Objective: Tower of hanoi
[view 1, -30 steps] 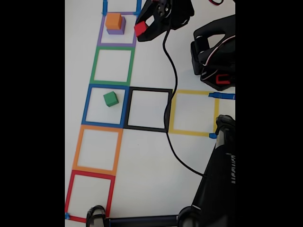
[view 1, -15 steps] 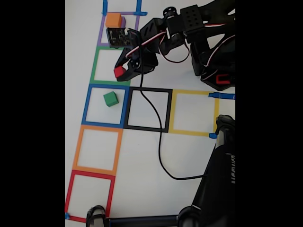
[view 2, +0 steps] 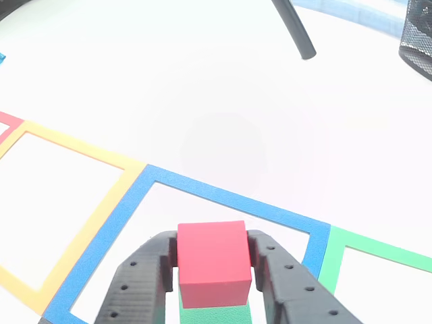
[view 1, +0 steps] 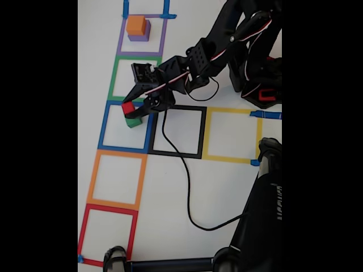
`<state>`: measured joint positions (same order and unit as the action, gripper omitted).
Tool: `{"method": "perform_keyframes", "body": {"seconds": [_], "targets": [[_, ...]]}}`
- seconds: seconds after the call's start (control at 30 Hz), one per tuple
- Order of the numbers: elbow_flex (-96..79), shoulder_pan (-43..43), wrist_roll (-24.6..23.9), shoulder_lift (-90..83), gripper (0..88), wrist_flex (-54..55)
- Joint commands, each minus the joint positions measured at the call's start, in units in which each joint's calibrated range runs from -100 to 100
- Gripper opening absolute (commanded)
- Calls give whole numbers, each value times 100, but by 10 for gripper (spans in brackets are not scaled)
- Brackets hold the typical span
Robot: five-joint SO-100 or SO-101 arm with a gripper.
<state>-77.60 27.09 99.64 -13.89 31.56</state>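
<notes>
White table (view 1: 170,187) — taped squares (view 1: 116,179), cubes (view 1: 133,121)

Your fixed view looks steeply down on the white table (view 1: 170,187). Your other view sits low, close over the blue tape square outline (view 2: 223,197), shared by both.

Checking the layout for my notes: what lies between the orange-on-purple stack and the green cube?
In the fixed view, between the orange cube on the purple cube and the green cube lies the green tape square, its inside bare.
</notes>
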Motion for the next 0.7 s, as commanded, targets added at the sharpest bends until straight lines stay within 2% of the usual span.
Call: {"method": "perform_keyframes", "body": {"seconds": [0.0, 0.17, 0.67], "targets": [[396, 71, 36, 747, 23, 893], [706, -34, 36, 1449, 23, 1362], [478, -207, 36, 1522, 23, 1419]]}}
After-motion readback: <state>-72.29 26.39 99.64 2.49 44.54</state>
